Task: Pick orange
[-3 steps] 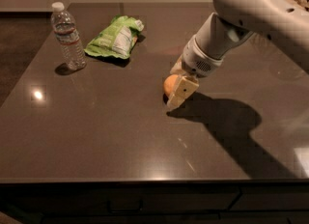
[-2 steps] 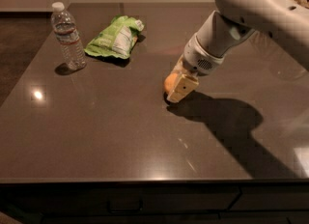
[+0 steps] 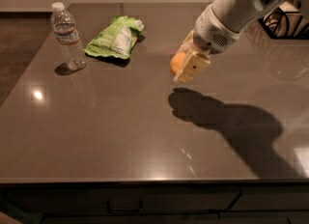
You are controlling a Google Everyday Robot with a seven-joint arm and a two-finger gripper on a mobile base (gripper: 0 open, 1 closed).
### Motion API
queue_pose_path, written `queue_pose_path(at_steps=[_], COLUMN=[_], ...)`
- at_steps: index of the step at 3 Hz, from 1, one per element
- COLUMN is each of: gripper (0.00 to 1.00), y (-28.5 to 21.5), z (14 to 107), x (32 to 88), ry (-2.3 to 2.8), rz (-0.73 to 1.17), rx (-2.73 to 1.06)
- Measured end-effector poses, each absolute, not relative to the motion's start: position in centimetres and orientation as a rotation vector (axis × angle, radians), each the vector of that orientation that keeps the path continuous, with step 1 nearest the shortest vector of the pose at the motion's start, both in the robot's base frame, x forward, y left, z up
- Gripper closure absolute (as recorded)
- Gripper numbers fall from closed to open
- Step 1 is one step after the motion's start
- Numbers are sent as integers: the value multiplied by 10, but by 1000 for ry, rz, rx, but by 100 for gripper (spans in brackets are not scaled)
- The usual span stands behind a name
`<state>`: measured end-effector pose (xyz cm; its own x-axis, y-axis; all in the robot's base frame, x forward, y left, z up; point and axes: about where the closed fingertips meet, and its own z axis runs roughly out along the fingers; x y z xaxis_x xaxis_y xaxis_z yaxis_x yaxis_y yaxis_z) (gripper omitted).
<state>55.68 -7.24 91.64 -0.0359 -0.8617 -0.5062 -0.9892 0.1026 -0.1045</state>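
Note:
The orange (image 3: 177,62) is a small round orange fruit, held between the cream fingers of my gripper (image 3: 186,66) right of the table's middle. The gripper is shut on it and holds it clear above the dark tabletop (image 3: 120,121); its shadow lies on the surface below. Most of the orange is hidden by the near finger (image 3: 191,67). The white arm reaches in from the upper right.
A clear water bottle (image 3: 67,36) stands at the back left. A green snack bag (image 3: 116,37) lies beside it toward the middle. A dark wire rack (image 3: 285,21) sits at the far right edge. The table's front edge runs along the bottom.
The gripper has lifted the orange off the tabletop, up and slightly back. Its shadow has separated from it. The bottle and bag have not moved.

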Motion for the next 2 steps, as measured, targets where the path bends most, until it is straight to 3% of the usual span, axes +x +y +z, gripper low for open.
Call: queue_pose_path(at_steps=[2], gripper=[100], y=[-82], z=[970], x=[557], ry=[1853], rz=[362], rx=[-1799])
